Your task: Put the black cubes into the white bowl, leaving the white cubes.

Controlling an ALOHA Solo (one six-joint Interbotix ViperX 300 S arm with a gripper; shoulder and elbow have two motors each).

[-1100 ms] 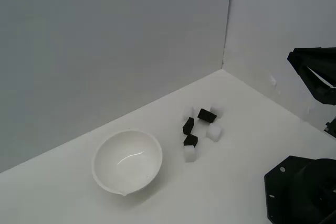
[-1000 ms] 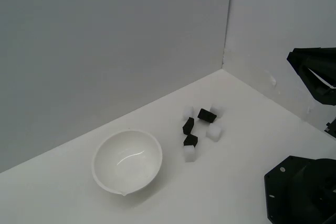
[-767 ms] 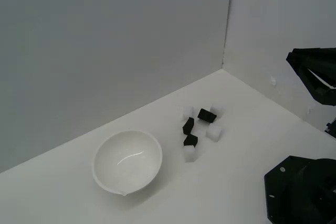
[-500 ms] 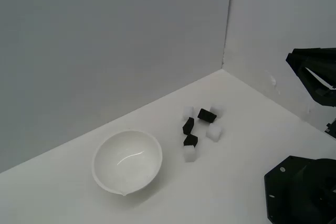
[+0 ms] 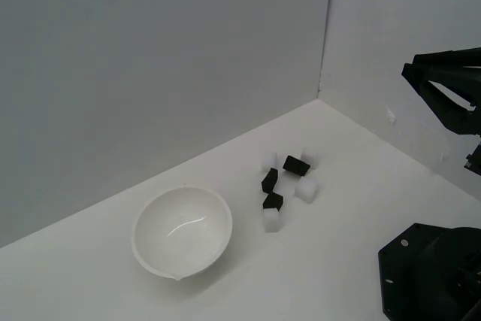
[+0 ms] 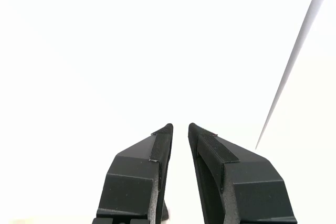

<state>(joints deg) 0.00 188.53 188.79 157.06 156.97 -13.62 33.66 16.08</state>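
Observation:
Three black cubes (image 5: 295, 165) (image 5: 269, 180) (image 5: 273, 201) lie in a small cluster on the white table, mixed with white cubes (image 5: 306, 189) (image 5: 270, 219) (image 5: 269, 161). The white bowl (image 5: 154, 212) stands empty toward the exterior view's left of the cluster, pouring lip facing the front. My arm (image 5: 443, 92) hangs high at the exterior view's right edge, far from the cubes. In the wrist view my gripper (image 6: 180, 127) has its black fingers (image 6: 157, 150) almost together, holding nothing, with only blank white surface beyond them.
The arm's black base (image 5: 428, 276) fills the front corner at the exterior view's right. Two grey walls meet in a corner (image 5: 325, 50) behind the cubes. The table (image 5: 338, 246) is plain white.
The arm at the exterior view's right edge has risen a little and shifted slightly leftward. Cubes and bowl have not moved.

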